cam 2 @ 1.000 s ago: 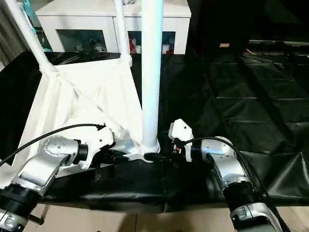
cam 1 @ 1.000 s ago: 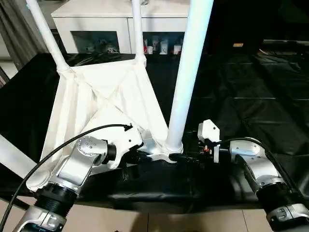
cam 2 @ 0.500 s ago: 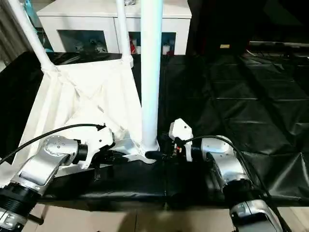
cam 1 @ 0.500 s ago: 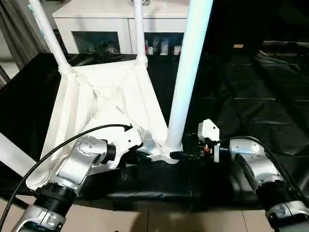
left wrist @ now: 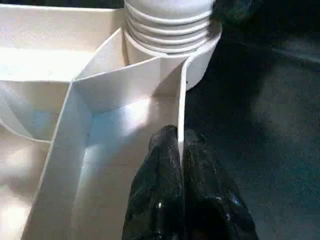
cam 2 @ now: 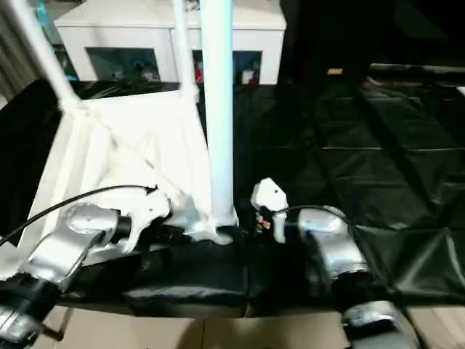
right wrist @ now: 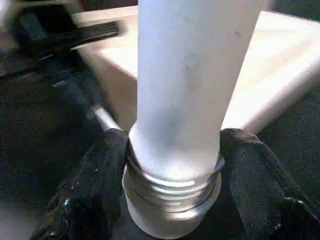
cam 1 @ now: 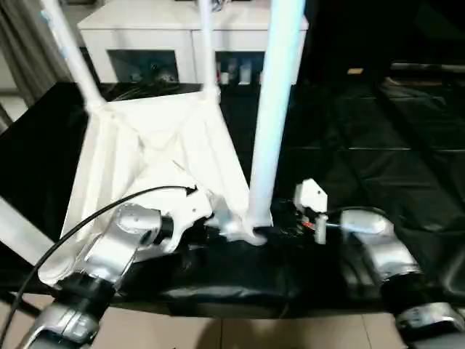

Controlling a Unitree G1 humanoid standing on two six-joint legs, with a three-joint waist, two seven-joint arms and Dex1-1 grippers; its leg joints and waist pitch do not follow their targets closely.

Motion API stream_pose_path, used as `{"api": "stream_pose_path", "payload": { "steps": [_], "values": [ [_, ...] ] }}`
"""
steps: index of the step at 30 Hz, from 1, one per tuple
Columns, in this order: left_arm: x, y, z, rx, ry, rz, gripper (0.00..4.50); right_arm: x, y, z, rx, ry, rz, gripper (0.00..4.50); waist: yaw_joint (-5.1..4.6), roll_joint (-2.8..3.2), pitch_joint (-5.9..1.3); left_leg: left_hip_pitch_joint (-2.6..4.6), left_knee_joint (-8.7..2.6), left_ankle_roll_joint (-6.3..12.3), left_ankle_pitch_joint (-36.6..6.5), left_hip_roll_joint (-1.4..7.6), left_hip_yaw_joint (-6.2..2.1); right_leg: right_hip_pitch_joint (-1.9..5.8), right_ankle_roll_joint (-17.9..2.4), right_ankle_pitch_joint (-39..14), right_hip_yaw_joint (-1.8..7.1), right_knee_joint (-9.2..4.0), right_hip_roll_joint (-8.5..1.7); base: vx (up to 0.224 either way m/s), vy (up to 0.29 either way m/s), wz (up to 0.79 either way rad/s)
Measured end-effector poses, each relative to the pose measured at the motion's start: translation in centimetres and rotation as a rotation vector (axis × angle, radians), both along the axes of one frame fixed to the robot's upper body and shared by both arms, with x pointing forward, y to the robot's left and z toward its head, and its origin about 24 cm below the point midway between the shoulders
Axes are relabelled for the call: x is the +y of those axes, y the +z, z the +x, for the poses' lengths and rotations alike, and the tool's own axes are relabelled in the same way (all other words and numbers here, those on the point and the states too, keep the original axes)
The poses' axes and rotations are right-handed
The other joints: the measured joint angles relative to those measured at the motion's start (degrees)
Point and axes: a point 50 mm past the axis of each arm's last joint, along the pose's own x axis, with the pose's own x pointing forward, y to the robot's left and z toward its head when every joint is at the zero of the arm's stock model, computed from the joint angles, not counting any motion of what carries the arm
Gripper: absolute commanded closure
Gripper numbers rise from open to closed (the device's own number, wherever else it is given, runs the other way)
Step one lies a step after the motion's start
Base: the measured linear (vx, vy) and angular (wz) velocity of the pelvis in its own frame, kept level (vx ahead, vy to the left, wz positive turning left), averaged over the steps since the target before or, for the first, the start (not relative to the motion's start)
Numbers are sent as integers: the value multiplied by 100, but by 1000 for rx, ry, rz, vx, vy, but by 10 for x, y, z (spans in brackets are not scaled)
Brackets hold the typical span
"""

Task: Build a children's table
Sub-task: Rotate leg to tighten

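While the upturned white plastic tabletop lies on the black-sheeted bench, the head camera shows legs rising from its corner sockets, the nearest leg a tall tapered tube standing at the front corner between the two silver forearms, with a white glass-doored cabinet behind. Seen from the left wrist, the left gripper is pinched together on the thin upright rim wall of the top, just beside the ribbed round socket; the plastic looks smooth, glossy and hollow-ribbed, likely light and stiff enough to be steadied by that edge, though a thin wall could flex or slip under a hard squeeze. Seen from the right wrist, the right gripper has its black fingers clamped either side of the leg's base, at the ringed collar where the tube meets the socket. That low hold seems the sensible one: the tube is slick and tapered, so a grip higher up would probably slide, and a long leg would lever against the socket if pushed near its top.
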Motion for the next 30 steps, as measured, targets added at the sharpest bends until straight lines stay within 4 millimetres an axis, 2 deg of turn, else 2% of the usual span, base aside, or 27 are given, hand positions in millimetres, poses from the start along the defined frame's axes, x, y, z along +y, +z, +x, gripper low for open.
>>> {"api": "stream_pose_path", "payload": {
  "steps": [5, 8, 11, 13, 15, 18, 19, 20, 22, 24, 25, 28, 30],
  "values": [
    [-16, -3, 15, -14, 93, 4, 450, 9, -6, 7, 2, -189, 21, 188, -4, 13, -8, 10, -3, 0, 0, -6, -18, 6, 6, -3, -10, -47, -2, 0, 0, 0],
    [-29, -4, 26, -19, 171, 5, 450, 17, -9, 15, 10, -358, 35, 188, -24, 19, -9, 22, 2, 0, 0, -15, -22, 5, 7, -4, -10, -88, -5, 0, 0, 0],
    [-40, -5, 34, -24, 232, 13, 450, 26, -9, 24, 12, -488, 16, 188, -34, 39, -11, 7, 0, 1, 0, -29, -75, 14, 8, -6, -58, -181, -7, 0, 0, 0],
    [-45, -6, 37, -30, 248, 20, 450, 27, -10, 26, 19, -534, 3, 188, -33, 47, -10, 9, -6, 3, 0, -36, -107, 46, 8, -6, -95, -255, -11, 0, 0, 0],
    [-47, -7, 39, -30, 252, 22, 450, 28, -9, 27, 20, -546, -11, 188, -49, 55, -8, 14, -7, 4, -1, -34, -120, 78, 8, -6, -155, -321, -22, 0, 0, 0],
    [-48, -7, 39, -30, 248, 20, 450, 27, -9, 27, 26, -546, -1, 188, -70, 76, -10, 21, -24, 7, -2, -60, -123, 94, 7, -5, -179, -368, -73, 0, 0, 0],
    [-48, -8, 39, -29, 245, 19, 450, 26, -10, 26, 30, -548, 7, 153, -74, 75, -9, 33, -36, 9, -3, -87, -123, 98, 7, -5, -178, -364, -98, 0, 0, 0],
    [-48, -8, 39, -29, 242, 17, 450, 25, -10, 26, 36, -549, 15, 153, -76, 74, -9, 44, -48, 16, -7, -108, -120, 102, 7, -5, -172, -365, -112, 0, 0, 0],
    [-48, -9, 39, -31, 232, 15, 450, 24, -10, 26, 57, -554, 56, 116, -76, 75, -9, 47, -51, 19, -8, -117, -118, 103, 7, -5, -171, -365, -122, 0, 0, 0],
    [-48, -9, 40, -32, 229, 16, 450, 25, -10, 26, 69, -550, 76, 109, -75, 77, -10, 47, -54, 20, -7, -117, -118, 102, 7, -5, -171, -365, -122, 0, 0, 0],
    [-48, -9, 40, -34, 228, 16, 450, 25, -10, 26, 73, -549, 80, 86, -75, 77, -10, 47, -57, 20, -8, -117, -118, 101, 7, -5, -172, -365, -122, 0, 0, 0],
    [-46, -9, 41, -40, 226, 18, 450, 23, -9, 24, 72, -526, 75, 69, -78, 69, -6, 50, -70, 19, -8, -115, -118, 94, 8, -5, -178, -365, -121, 0, 0, 0],
    [-44, -8, 40, -43, 206, 17, 450, 12, -8, 21, 48, -468, 53, 69, -65, 60, 1, 50, -80, 19, -8, -115, -118, 91, 8, -6, -179, -365, -121, 0, 0, 0]
  ]
}}
